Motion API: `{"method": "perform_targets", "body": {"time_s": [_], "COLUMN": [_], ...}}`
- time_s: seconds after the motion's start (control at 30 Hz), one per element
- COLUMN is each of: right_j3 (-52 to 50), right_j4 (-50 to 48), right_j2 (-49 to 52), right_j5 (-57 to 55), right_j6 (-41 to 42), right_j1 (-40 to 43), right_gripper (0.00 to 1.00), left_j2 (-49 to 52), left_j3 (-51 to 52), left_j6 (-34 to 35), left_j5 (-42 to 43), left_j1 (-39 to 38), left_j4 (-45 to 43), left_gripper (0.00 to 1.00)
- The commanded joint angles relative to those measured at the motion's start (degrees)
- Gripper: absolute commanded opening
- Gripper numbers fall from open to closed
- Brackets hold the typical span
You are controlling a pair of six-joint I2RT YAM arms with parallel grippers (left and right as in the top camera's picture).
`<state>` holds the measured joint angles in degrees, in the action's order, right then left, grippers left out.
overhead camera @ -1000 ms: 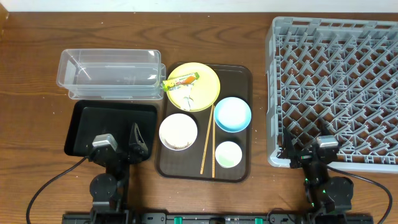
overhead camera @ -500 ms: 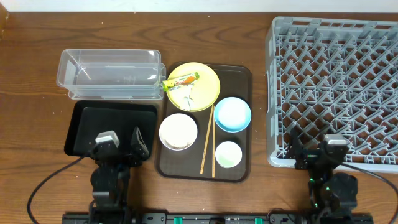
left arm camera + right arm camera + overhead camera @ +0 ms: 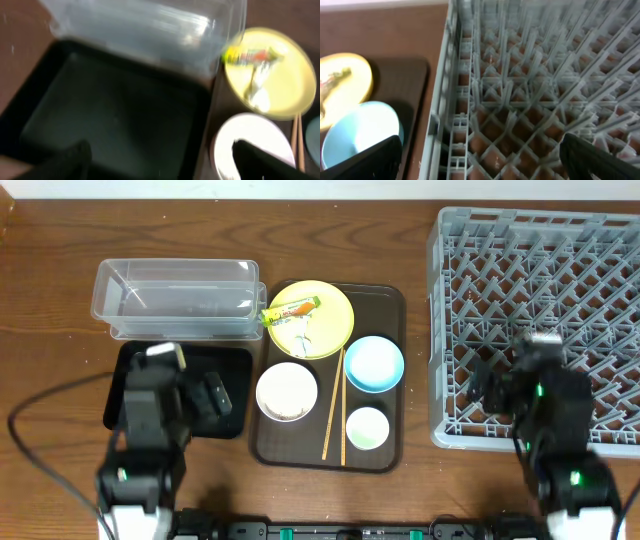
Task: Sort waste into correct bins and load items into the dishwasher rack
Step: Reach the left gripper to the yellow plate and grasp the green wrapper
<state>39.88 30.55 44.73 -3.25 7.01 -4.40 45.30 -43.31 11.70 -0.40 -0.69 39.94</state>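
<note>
Yellow-green and orange, the snack wrapper (image 3: 248,55) lies crosswise on the yellow plate (image 3: 292,70), ahead and to the right of my wide-spread, empty left pincer (image 3: 160,157), which is far nearer it than my right pincer (image 3: 477,150).

Colour-wise: the rack (image 3: 540,240) is moulded in grey with a criss-cross lattice. A yellow plate (image 3: 330,335), light blue bowl (image 3: 373,364), white bowl (image 3: 287,391) and pale-green-lined cup (image 3: 367,428) are set off against the brown serving tray (image 3: 385,305). The wrapper (image 3: 290,310) is printed yellow-green and orange. The tub (image 3: 175,300) is left clear, the shallow tray (image 3: 135,370) finished black.
</note>
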Motion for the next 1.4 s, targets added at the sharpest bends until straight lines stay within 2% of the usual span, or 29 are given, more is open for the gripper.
{"method": "perform_targets", "body": {"time_s": [0.0, 0.17, 0.3, 0.43, 0.6, 0.9, 1.37], "right_j3": [8.66, 15.58, 16.04, 16.02, 16.02, 15.96, 15.93], "right_j4": [3.89, 8.11, 7.82, 7.17, 6.71, 6.56, 7.76], "right_j2": [7.43, 14.73, 15.26, 15.15, 15.17, 15.19, 15.19], "right_j5": [1.84, 2.25, 2.25, 2.23, 2.23, 2.23, 2.23], "right_j6": [0.63, 0.66, 0.68, 0.66, 0.66, 0.68, 0.66], "right_j1": [0.26, 0.26, 0.26, 0.26, 0.26, 0.26, 0.26], "right_gripper": [0.99, 0.99, 0.99, 0.99, 0.99, 0.99, 0.99], "left_j2": [7.87, 16.20, 18.03, 19.50, 24.02, 36.48, 55.76], "left_j3": [-9.88, -18.95, -19.23, -19.17, -19.19, -19.19, -19.19], "left_j6": [-0.96, -0.94, -0.90, -3.10, -3.67, -4.63, -4.59], "left_j5": [3.61, 6.29, 9.05, 12.13, 12.13, 6.38, 5.73], "left_j1": [0.35, 0.35, 0.35, 0.33, -2.25, -12.24, -19.08], "left_j4": [6.75, 16.50, 15.82, 9.01, 0.63, -14.23, -25.53], "left_gripper": [0.92, 0.92, 0.92, 0.92, 0.91, 0.91, 0.83]}}
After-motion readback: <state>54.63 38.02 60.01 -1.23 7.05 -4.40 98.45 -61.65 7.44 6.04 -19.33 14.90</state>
